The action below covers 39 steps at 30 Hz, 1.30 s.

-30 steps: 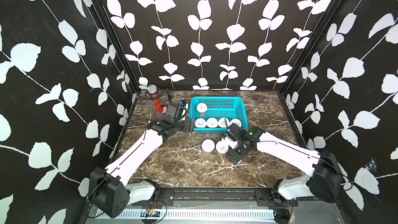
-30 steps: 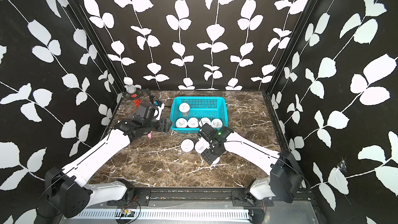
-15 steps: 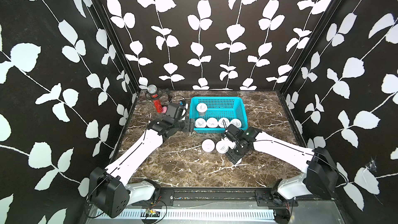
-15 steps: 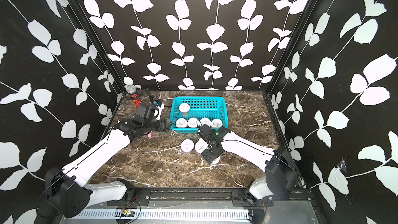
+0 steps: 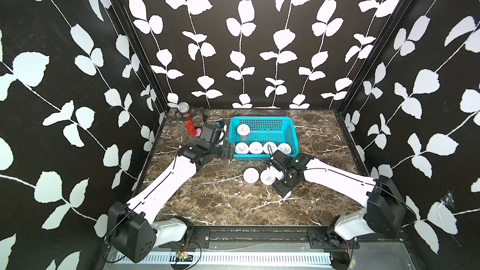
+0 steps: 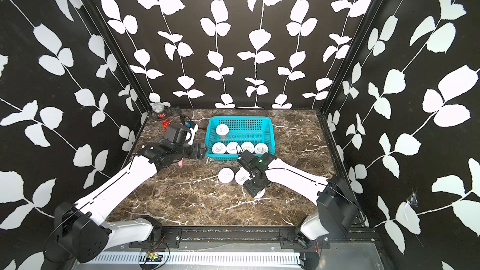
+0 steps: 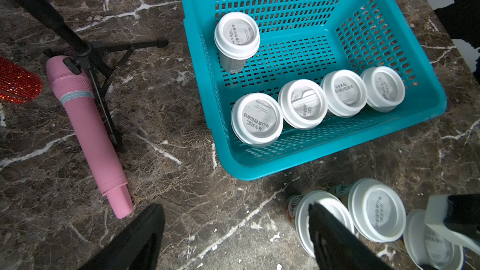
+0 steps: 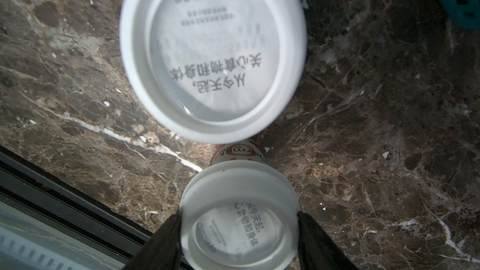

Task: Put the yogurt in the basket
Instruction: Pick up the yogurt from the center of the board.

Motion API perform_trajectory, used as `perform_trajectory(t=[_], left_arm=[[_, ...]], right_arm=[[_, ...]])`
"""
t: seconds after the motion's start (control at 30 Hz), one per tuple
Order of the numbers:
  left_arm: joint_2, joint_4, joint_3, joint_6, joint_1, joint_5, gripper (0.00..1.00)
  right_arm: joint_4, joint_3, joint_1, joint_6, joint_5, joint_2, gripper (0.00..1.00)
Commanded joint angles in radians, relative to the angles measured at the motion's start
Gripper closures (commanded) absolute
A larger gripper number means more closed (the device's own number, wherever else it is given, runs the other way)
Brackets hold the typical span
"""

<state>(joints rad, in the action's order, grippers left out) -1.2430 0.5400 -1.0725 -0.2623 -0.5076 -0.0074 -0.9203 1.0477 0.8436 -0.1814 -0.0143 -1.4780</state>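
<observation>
yogurt [image 7: 257, 119]: white-lidded, five upright inside, three just outside | basket [image 7: 311, 162]: turquoise, perforated

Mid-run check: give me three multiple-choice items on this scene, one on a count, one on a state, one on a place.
1. How many yogurt cups stand in the basket? A three; B five; C eight.
2. The left gripper is: A open, empty; B shut on a cup; C shut on the basket rim.
3. Where is the pink bottle? A in the basket; B lying on the table by the black tripod; C in the left gripper.
Answers: B, four in a row plus one apart; A, its fingers stand wide apart, holding nothing; B, it lies on the marble outside the basket.
</observation>
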Motion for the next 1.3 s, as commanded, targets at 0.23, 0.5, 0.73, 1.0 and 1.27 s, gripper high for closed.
perform_trajectory(t=[0.23, 0.5, 0.73, 1.0, 1.27], left_arm=[[0.022, 0.003, -0.003, -0.002, 0.005, 0.006, 0.13], [0.019, 0.003, -0.004, -0.006, 0.007, 0.009, 0.13], [0.016, 0.003, -0.008, -0.008, 0.006, 0.014, 0.13], [0.016, 0.003, -0.013, -0.011, 0.006, 0.015, 0.13], [0.016, 0.002, -0.013, -0.009, 0.006, 0.014, 0.13]], right_arm=[[0.001, -0.027, 0.006, -0.013, 0.024, 0.031, 0.39], [-0.011, -0.011, 0.006, -0.006, 0.018, 0.073, 0.41], [-0.020, 0.012, 0.002, 0.008, -0.002, 0.137, 0.41], [-0.015, 0.047, -0.030, 0.041, -0.060, 0.200, 0.43], [-0.009, 0.117, -0.074, 0.084, -0.152, 0.234, 0.44]])
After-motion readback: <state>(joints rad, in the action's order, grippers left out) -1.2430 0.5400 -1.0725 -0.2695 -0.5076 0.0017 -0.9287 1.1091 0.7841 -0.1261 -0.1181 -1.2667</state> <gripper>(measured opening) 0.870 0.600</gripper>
